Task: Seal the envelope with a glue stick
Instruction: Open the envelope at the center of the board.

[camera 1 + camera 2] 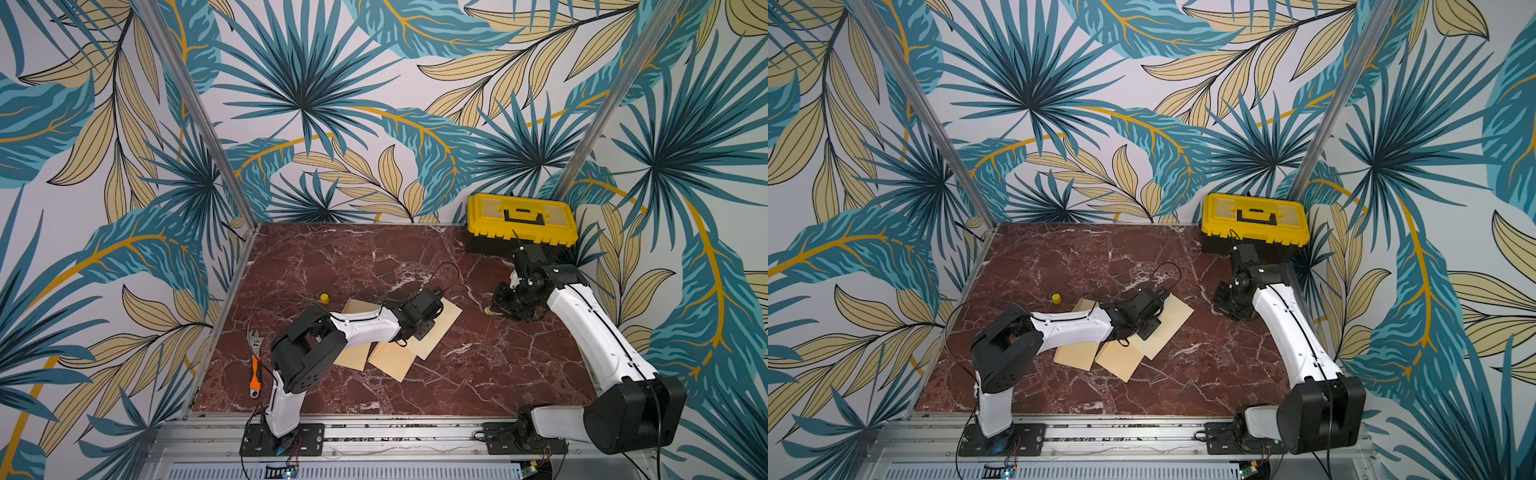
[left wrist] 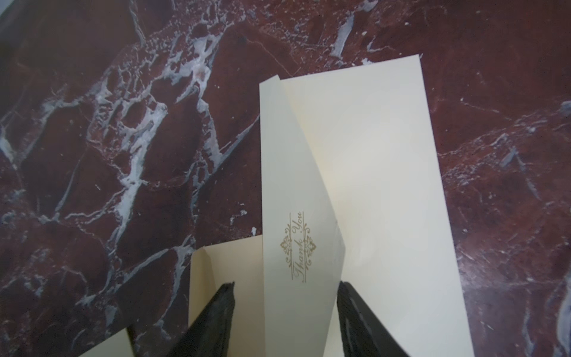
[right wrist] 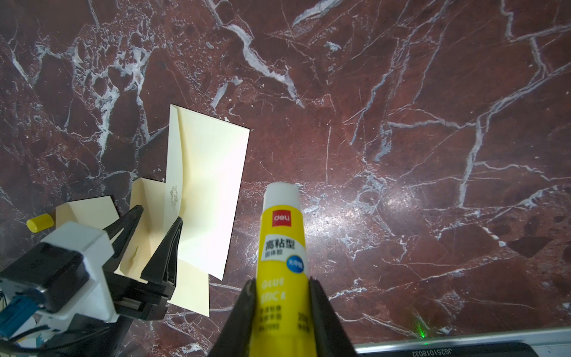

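The right gripper holds the glue stick: its two black fingers press on the yellow tube from both sides, below the label. The stick has no cap, and its white tip is bare and points toward the marble table top. The stick is beside the "Thank You" envelope, on the side toward the yellow toolbox, and does not touch the paper.

The left gripper is over the same envelope, and its jaws stand wide apart. The flap with the golden print is lifted from the envelope body and curves upward. Its lower part lies between the two fingers, which do not pinch it.

The yellow cap stands on the marble on the far side of the envelope from the glue stick, a little apart from the paper. Two more cream envelopes lie partly under the left arm, one against the "Thank You" envelope and the other apart from it, and they do not overlap each other. An orange-handled wrench lies well apart from the envelope, near the table edge beyond the left arm.
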{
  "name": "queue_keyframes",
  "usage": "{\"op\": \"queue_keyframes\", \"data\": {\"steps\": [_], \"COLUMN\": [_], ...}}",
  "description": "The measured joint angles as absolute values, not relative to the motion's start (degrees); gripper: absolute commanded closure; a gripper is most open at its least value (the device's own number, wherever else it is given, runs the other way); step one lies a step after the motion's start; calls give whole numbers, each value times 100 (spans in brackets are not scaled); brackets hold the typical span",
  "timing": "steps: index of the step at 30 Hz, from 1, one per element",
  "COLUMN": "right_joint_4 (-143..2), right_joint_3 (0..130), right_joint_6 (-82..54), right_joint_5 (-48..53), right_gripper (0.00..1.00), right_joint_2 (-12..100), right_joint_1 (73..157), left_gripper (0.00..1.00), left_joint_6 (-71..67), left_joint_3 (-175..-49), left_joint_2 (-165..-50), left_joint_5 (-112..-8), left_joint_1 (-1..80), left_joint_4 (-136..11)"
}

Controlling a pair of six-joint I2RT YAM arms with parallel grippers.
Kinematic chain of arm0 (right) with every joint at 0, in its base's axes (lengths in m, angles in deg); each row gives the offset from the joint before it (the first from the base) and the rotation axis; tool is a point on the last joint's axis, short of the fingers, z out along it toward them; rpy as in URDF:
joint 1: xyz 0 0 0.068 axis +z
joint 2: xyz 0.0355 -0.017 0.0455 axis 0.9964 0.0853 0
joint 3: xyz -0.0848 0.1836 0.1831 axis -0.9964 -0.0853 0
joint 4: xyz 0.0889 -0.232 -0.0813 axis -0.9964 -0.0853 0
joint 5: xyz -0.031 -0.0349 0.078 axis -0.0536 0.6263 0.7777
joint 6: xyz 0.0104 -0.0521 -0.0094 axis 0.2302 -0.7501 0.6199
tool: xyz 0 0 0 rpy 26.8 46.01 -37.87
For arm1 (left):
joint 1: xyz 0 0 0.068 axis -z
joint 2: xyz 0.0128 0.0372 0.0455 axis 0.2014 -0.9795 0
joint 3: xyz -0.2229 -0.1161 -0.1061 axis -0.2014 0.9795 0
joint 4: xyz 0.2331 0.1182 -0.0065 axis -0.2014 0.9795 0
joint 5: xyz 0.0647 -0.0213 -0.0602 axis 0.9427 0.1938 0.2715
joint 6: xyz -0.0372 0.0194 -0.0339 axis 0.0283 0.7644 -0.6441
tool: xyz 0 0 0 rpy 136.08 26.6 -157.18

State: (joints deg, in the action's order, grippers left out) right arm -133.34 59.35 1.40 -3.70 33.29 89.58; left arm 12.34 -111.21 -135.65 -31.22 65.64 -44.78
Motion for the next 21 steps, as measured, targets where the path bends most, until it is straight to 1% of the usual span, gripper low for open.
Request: {"op": "queue_keyframes", "data": {"steps": [3,4,5,7,9,11,14,17,21], "right_joint_4": [-13334,-13334,-13334,-13334,-13334,-13334,-13334,-13334,-13334], "right_joint_3": [5935,5935,5935,5935,5935,5935,5935,5935,5935], "right_joint_6": [140,140,140,140,140,140,140,140,138], "right_joint_5": [-370,-370,-370,-370,-370,-370,-367,-348,-262], "right_gripper": [100,100,100,100,100,100,100,100,100], "right_joint_2": [3329,3329,3329,3329,3329,3329,3329,3329,3329], "right_joint_1": [8958,8958,8958,8958,8958,8958,8958,8958,8960], "left_gripper": [39,39,42,50,62,77,90,95,97], "left_joint_6": [1474,1533,1588,1699,1822,1887,1925,1820,1413], "left_joint_3": [-11134,-11134,-11134,-11134,-11134,-11134,-11134,-11130,-11125], "left_joint_2": [-13707,-13753,-13797,-13880,-13924,-13926,-13921,-13810,-13386], "left_joint_5": [-2984,-2949,-2916,-2818,-2700,-2612,-2597,-2711,-3366], "left_joint_1": [6634,6645,6656,6677,6702,6710,6708,6699,6573], "left_joint_4": [-4561,-4576,-4594,-4618,-4642,-4659,-4710,-4705,-4727]}}
